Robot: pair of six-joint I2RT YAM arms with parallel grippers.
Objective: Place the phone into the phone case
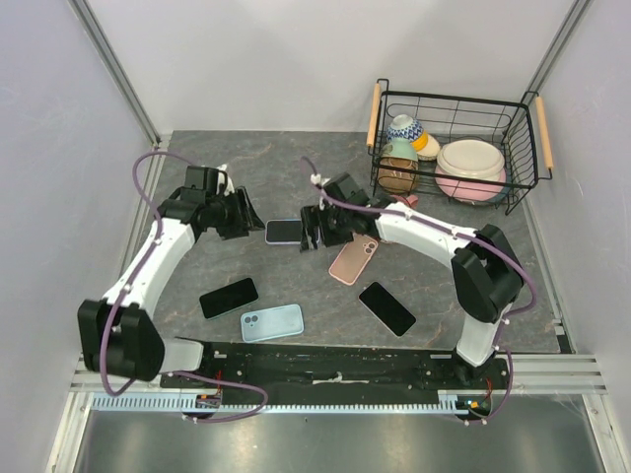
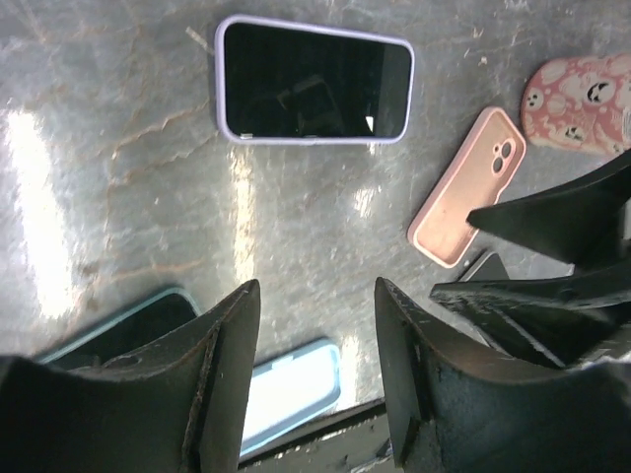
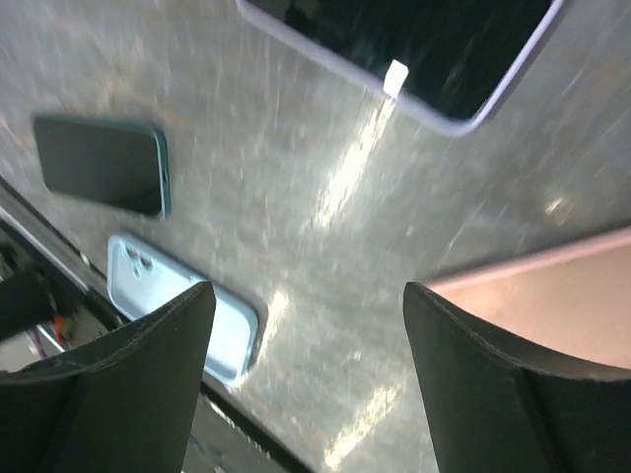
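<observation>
- Two sets of fingers flank the phone (image 1: 284,231), which lies screen up on the tabletop (image 1: 315,286), seated in a lilac case (image 2: 222,89).
- Left fingers (image 2: 222,345): moderately spread, nothing between them, just left of the phone.
- Right fingers (image 3: 483,365): spread wide, empty, just right of the phone.
- Pink case (image 1: 353,261): open side up, beside the right arm.
- Blue case (image 1: 271,322) and two dark phones (image 1: 229,298): nearer the arm bases.
- Wire basket (image 1: 454,98): far right corner, holding bowls.
</observation>
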